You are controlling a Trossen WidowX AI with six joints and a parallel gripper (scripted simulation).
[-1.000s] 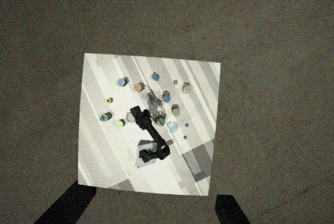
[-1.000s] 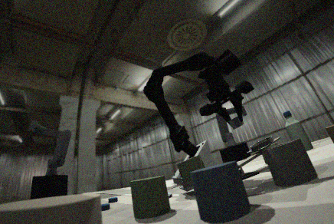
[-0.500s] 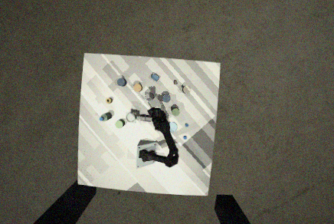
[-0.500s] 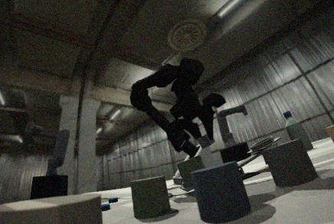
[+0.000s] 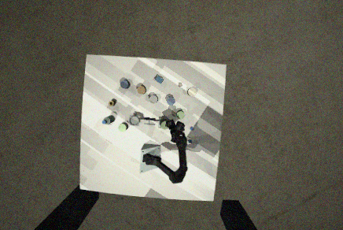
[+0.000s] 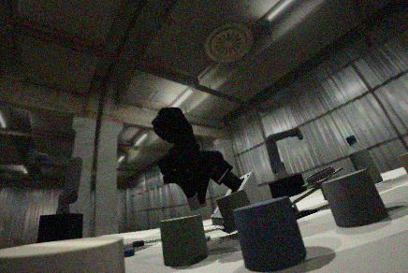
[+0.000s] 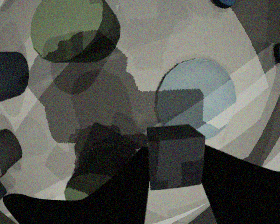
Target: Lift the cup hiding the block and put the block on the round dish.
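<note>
Block (image 7: 175, 162), dark, qty 1: in gripper (image 5: 171, 124) (image 6: 196, 198) (image 7: 170, 151), fingers clamped on it from both sides; held aloft, not yet on dish.
Round dish (image 7: 197, 90), pale blue, qty 1: just beyond block in wrist view; hidden in top view, prob. under arm (image 5: 182, 153) (image 6: 175, 128).
Risks: release short of dish centre, block lands on rim or tips off; too high a drop, it bounces; low swing of wrist or elbow clips a nearby green cup or the balance (image 5: 149, 119) (image 6: 303, 196). Knocking the wrong cup would end the attempt. Hasty retreat could drag block w/ a finger.
Count, top view: green-topped cups, 3, incl. one near gripper (image 5: 180, 113) (image 6: 183, 241) (image 7: 67, 25); small blue pcs. right of arm, 2; bottle (image 5: 108, 120), blue cap, 1; arm, 1; balance, 1. Balance's cups: no. n/a, view unclear.
</note>
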